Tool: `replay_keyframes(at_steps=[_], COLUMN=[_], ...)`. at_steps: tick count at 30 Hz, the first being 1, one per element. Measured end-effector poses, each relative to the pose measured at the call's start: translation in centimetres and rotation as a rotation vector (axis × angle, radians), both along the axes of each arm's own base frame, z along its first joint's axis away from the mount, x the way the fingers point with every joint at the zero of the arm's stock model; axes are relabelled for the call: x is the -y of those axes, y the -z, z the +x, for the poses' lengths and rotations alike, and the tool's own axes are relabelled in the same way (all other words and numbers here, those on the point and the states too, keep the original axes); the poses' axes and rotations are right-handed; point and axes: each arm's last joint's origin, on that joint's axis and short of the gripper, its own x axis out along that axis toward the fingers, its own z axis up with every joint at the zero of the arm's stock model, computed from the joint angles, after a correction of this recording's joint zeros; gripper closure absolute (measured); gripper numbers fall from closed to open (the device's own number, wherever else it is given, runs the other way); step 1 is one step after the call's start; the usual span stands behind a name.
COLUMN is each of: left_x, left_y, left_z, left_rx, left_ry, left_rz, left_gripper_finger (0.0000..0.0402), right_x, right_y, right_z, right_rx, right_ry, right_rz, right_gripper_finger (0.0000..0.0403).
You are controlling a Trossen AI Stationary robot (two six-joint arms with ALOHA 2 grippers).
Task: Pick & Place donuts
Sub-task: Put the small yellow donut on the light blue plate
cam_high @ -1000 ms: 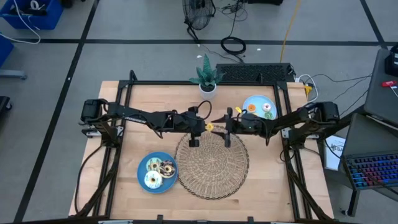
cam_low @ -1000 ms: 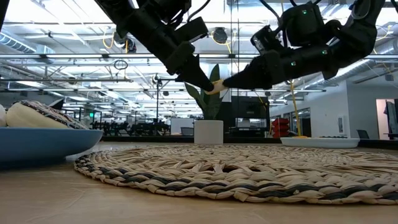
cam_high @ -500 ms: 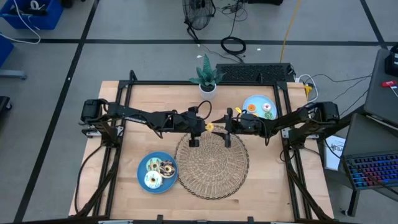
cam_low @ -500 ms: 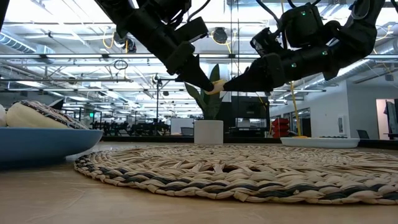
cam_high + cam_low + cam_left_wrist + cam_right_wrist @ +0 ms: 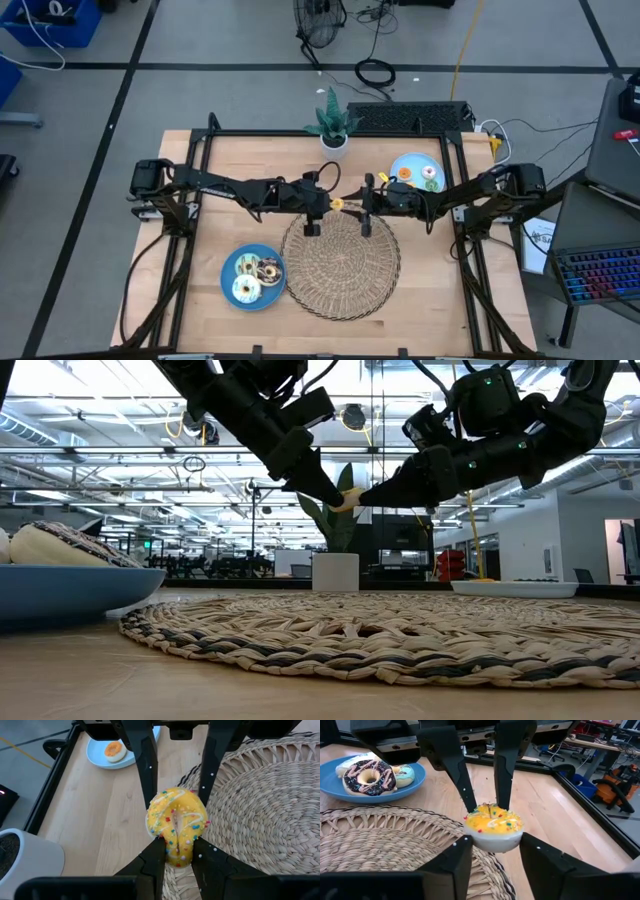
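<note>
- Since the earlier frames, nothing on the table has shifted; only the right gripper has narrowed its jaws a little around the yellow donut, both arms staying tip to tip.
- High view: left gripper (image 5: 330,203) and right gripper (image 5: 352,205) meet nose to nose above the far edge of the mat (image 5: 340,290). Between their tips sits the yellow donut (image 5: 338,204), nearer to the left arm. In front of the left arm lies the near plate (image 5: 228,275) with several donuts; behind the right arm, the far plate (image 5: 408,163).
- Low view: both grippers hang well above the mat (image 5: 380,635), sloping down to one point where the donut (image 5: 347,499) is held in the air, touching nothing below.
- Left wrist view: the left fingers (image 5: 150,865) pinch the donut (image 5: 176,824) edge-on, squeezing it into a fold. The right gripper's fingers (image 5: 145,770) reach in from straight ahead and flank the donut on both sides.
- Right wrist view: the right fingers (image 5: 451,862) stand apart, one on each side of the donut (image 5: 493,826); contact is not clear, so no firm grip is shown. The left fingers (image 5: 506,765) clamp it from directly ahead.
- Judgement: a handover, left to right; the right jaws must finish closing before the left lets go.
</note>
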Motion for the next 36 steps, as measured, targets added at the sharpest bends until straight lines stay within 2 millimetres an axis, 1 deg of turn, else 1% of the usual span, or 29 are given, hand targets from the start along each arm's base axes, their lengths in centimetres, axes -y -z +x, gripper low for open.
replay_keyframes(at_steps=[11,15,20,22,24,29,32,36], left_x=[0.0,0.01,-0.1,-0.11,-0.13,-0.38,-0.34,-0.08], left_y=[-0.1,-0.1,-0.1,-0.1,-0.1,-0.17,-0.2,-0.21], left_z=[0.08,0.08,0.07,0.07,0.07,0.05,0.05,0.06], left_rx=[0.014,0.016,0.034,0.037,0.039,0.053,0.049,0.043], left_ry=[0.0,-0.002,-0.062,-0.071,-0.079,-0.165,-0.155,-0.138], left_rz=[0.001,-0.01,-0.083,-0.096,-0.1,-0.059,-0.032,-0.013], left_gripper_finger=[0.0309,0.0309,0.0302,0.0285,0.0257,0.0159,0.0102,0.0044], right_x=[0.01,0.01,0.01,0.01,0.01,0.03,0.02,0.01], right_y=[-0.19,-0.19,-0.19,-0.19,-0.18,-0.18,-0.12,0.01], right_z=[0.03,0.03,0.03,0.03,0.03,0.03,0.01,-0.02], right_rx=[0.021,0.021,0.021,0.021,0.021,0.021,0.014,0.0], right_ry=[0.0,-0.001,-0.002,-0.001,-0.001,0.001,0.001,0.0], right_rz=[-0.002,-0.002,-0.002,-0.002,-0.002,-0.002,-0.002,0.0], right_gripper_finger=[0.0298,0.0304,0.0303,0.0304,0.0305,0.0305,0.0308,0.0313])
